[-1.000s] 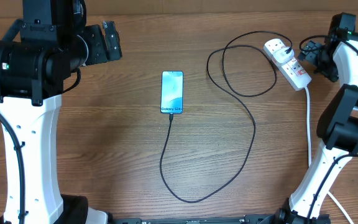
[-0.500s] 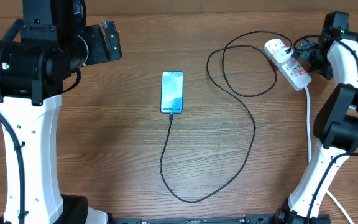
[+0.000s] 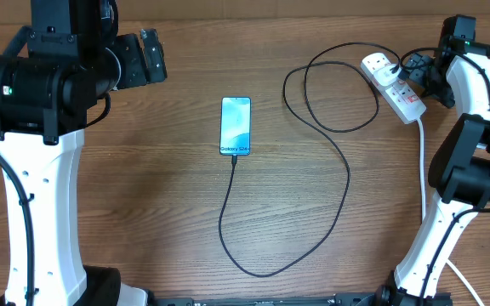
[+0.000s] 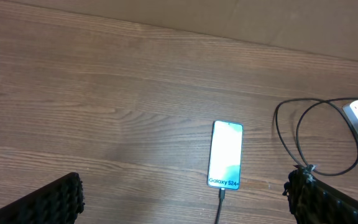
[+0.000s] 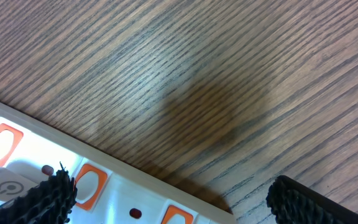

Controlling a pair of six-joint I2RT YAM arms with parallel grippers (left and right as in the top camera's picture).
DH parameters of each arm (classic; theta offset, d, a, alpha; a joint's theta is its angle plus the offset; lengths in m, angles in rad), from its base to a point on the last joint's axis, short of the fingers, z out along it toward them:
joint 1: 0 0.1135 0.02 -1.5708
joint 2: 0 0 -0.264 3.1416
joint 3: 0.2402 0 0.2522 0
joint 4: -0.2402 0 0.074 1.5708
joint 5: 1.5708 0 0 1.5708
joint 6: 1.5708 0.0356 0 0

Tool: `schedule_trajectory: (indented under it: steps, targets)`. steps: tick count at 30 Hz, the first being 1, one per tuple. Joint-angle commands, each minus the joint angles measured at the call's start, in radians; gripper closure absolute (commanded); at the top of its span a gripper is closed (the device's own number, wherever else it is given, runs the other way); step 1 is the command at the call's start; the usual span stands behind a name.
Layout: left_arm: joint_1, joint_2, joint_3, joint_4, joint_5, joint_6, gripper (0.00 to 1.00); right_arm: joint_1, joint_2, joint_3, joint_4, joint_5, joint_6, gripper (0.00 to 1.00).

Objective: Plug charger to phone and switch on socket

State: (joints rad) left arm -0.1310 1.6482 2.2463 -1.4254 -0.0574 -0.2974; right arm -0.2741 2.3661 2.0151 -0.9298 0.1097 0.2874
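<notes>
Phone [image 3: 236, 126] lies flat, screen up, mid worktop [image 3: 143, 212], long side running near to far. Charger [image 3: 348, 170] tip sits at the phone's near short edge and looks plugged in. Its cable runs toward the near edge, curves right, climbs back and makes a loop beside the socket [image 3: 398, 89]. Plug end sits near the socket's middle. Socket lies slanted at far right, thick white cord [image 3: 422, 170] leaving its near end and running down the right side.

Right arm stretches up the right edge, elbow bent, wrist turned inward, so the right hand [image 3: 415, 75] meets the socket from the right. Right wrist view: right hand spread wide, holding nothing. 1 finger [image 5: 51, 196] is low over the socket face beside an orange-red switch [image 5: 87, 185], the other over bare wood. Contact with the switch: cannot tell. Switch on or off: cannot tell.

Left arm raised at far left, left hand [image 3: 151, 55] pointing right, well apart from the phone. Left wrist view: its 2 fingers far apart, nothing between them, phone lying beyond.
</notes>
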Motion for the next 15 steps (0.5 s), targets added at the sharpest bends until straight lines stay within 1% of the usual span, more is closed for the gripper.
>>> schedule_trajectory:
  steps: [1,15]
  targets:
    - [-0.004,0.005,-0.002,-0.001,-0.013,-0.017,0.0,0.005,0.021,0.0,0.0,0.013,-0.005,0.0]
    - [-0.004,0.005,-0.002,0.0,-0.013,-0.017,0.0,0.004,0.021,0.0,-0.01,0.013,-0.008,0.0]
